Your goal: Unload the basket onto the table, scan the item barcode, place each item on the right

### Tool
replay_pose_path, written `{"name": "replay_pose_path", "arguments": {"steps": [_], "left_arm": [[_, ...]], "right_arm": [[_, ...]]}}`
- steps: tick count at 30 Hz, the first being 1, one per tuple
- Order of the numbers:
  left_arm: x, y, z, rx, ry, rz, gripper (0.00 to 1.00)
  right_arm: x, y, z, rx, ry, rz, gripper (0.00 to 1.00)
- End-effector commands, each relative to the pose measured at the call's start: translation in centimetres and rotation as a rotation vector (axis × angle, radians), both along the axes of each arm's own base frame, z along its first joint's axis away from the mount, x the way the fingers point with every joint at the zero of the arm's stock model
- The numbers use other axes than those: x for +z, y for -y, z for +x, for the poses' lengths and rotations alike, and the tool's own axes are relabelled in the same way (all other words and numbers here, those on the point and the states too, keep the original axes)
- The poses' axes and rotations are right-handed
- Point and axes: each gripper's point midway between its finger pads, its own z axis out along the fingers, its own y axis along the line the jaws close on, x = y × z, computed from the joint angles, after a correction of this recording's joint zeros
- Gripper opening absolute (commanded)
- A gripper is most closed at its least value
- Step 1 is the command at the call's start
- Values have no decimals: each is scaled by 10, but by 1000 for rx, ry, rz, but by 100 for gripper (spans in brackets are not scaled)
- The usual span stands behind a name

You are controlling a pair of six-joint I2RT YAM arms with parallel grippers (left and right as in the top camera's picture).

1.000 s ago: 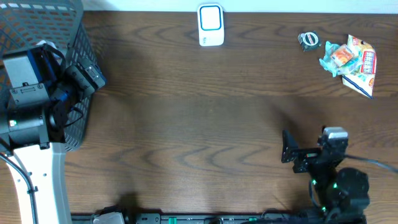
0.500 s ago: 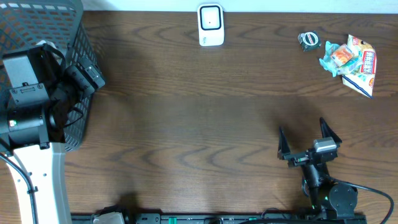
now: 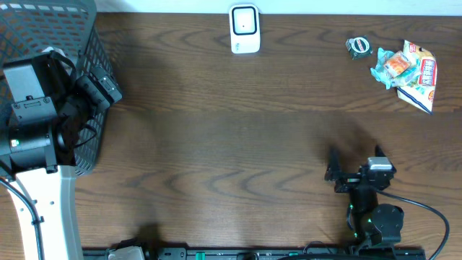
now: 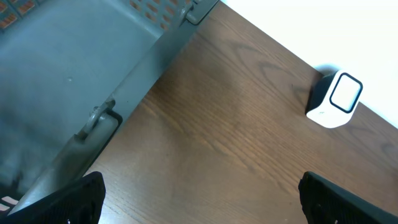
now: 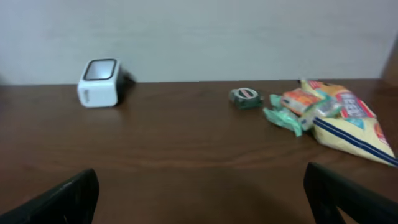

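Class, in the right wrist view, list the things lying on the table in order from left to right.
white scanner → small round green item → pile of snack packets

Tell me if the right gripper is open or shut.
Open. The right gripper shows its fingertips far apart at the frame's corners, nothing between them.

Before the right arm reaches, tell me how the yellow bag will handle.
The bag looks like crinkled film, so it probably flexes and crumples rather than staying stiff. It lies flat, so it should not roll, and seems light. The packets against it may drag along if pushed.
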Motion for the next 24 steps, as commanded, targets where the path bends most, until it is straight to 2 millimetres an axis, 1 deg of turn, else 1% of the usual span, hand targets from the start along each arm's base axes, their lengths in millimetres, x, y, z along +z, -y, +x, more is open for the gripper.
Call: {"name": "replay_pose_path", "arguments": {"steps": [1, 10, 12, 15, 21, 24], "left_arm": [[0, -3, -1, 2, -3, 15, 98], [0, -3, -1, 2, -4, 15, 98], [0, -3, -1, 2, -4, 15, 98], [0, -3, -1, 2, -4, 15, 98], [0, -3, -1, 2, -3, 15, 98], [0, -3, -1, 2, -3, 15, 98]], "right_arm": [[0, 12, -1, -64, 2, -4, 99], [-1, 8, 0, -40, -1, -4, 99], [-2, 2, 0, -6, -5, -62, 99], [-3, 1, 0, 4, -7, -99, 99], [-3, 0, 0, 9, -7, -85, 99], [-3, 1, 0, 0, -7, -45, 99]]}}
